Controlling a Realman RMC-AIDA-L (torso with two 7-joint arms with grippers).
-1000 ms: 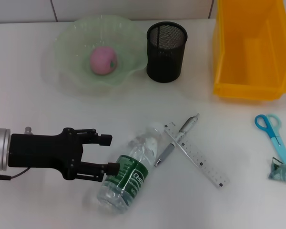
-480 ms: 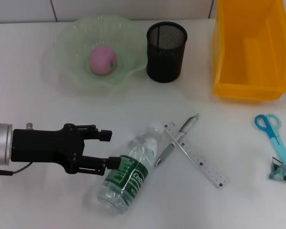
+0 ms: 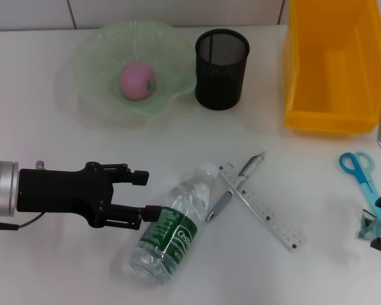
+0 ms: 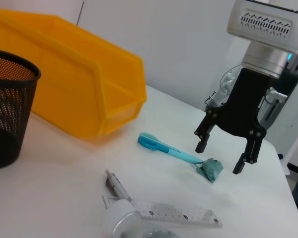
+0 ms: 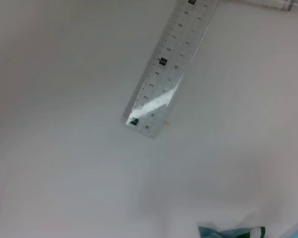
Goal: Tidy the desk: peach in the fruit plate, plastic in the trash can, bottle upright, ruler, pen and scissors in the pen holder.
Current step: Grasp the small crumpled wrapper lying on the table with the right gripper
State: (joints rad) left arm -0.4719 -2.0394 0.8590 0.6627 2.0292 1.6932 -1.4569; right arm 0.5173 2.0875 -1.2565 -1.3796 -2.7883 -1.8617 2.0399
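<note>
Right gripper (image 4: 229, 157) splayed above plastic (image 4: 211, 168)

A plain white desk (image 3: 178, 140) runs under everything, and at its far edge stands a white tiled wall (image 3: 146, 11) with dark seams.

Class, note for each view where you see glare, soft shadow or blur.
Head view: soft, even light, with faint shadows beside the pen holder and the bottle. Left wrist view: the bottle cap at the near edge is blurred. Right wrist view: a bright glare streak crosses the ruler.
</note>
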